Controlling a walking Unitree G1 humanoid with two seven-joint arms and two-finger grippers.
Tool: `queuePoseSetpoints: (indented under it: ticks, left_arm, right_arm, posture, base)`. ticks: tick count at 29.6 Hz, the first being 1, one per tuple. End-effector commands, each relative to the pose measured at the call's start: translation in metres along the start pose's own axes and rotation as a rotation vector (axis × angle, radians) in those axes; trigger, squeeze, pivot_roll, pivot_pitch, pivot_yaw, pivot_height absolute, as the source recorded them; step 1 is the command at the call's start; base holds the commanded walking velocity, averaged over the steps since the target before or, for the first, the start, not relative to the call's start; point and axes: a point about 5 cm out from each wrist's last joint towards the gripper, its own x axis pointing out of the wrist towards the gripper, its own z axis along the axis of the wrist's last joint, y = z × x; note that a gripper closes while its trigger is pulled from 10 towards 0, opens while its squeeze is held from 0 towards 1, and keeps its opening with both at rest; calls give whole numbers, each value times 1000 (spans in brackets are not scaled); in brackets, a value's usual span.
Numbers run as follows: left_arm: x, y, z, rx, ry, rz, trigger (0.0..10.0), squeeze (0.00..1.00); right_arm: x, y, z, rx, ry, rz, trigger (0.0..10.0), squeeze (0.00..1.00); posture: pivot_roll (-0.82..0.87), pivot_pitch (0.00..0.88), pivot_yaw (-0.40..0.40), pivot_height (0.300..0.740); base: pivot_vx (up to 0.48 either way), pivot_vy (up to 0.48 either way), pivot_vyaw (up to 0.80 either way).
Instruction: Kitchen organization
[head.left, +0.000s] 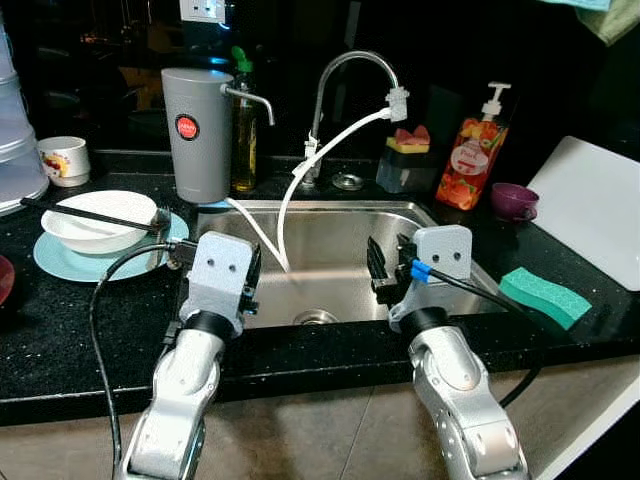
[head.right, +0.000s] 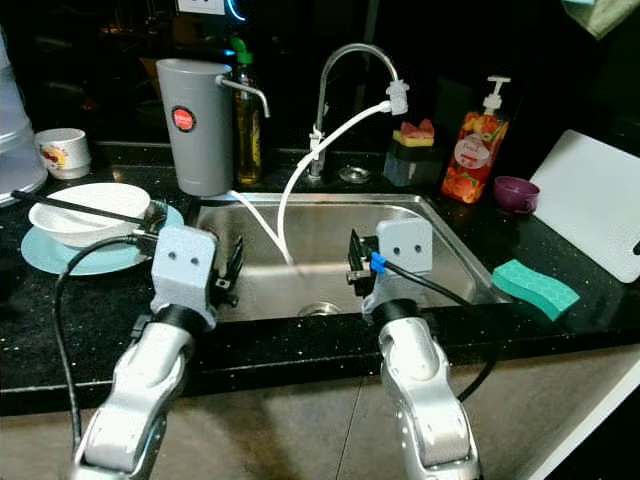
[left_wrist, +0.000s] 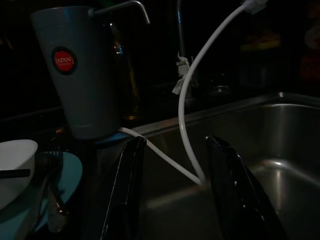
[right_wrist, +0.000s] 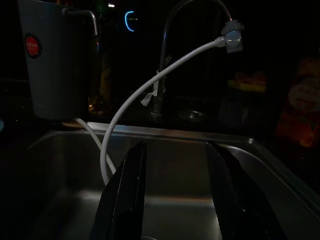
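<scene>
Both arms reach forward over the front edge of a stainless steel sink set in a black speckled tabletop, in the middle of the head views. The left gripper hangs at the sink's left front corner, its fingers spread with nothing between them. The right gripper hangs over the basin right of centre, fingers likewise spread and empty.

At upper centre a curved chrome faucet stands behind the sink. A white hose runs from its spout down into the basin and up again to a grey water filter jug with a red round label, standing at the sink's back left corner. A bottle with a green cap stands just behind the jug.

On the left of the frame, a white bowl sits on a pale blue plate, with a dark utensil lying across the bowl. Farther back left stands a small white cup.

At upper right, a sponge holder with a red and yellow sponge stands beside an orange soap pump bottle, then a small purple cup. A white cutting board lies at the right edge, and a green sponge lies on the tabletop near the sink's right front corner.
</scene>
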Motion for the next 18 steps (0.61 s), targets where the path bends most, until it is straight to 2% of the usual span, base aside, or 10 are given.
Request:
queuePoseSetpoints:
  ticks: [1,9,18]
  left_arm:
    - [-3,-4,-1,7,1,-21,10000,0]
    - [2,-4,-1,6,-6,-20,10000,0]
    - [-4,2,-1,19,5,7,10000,0]
  right_arm:
    - [2,-3,1,-2,-1,-22,10000,0]
    - [-3,-3,0,-2,7,-23,10000,0]
    - [6,6,4,16,-12,7,10000,0]
  posture:
    - [51,75,-115,740]
    - [39,66,-113,740]
    - [50,66,-130,740]
  base:
    - [0,0,0]
    - [0,0,0]
    - [0,0,0]
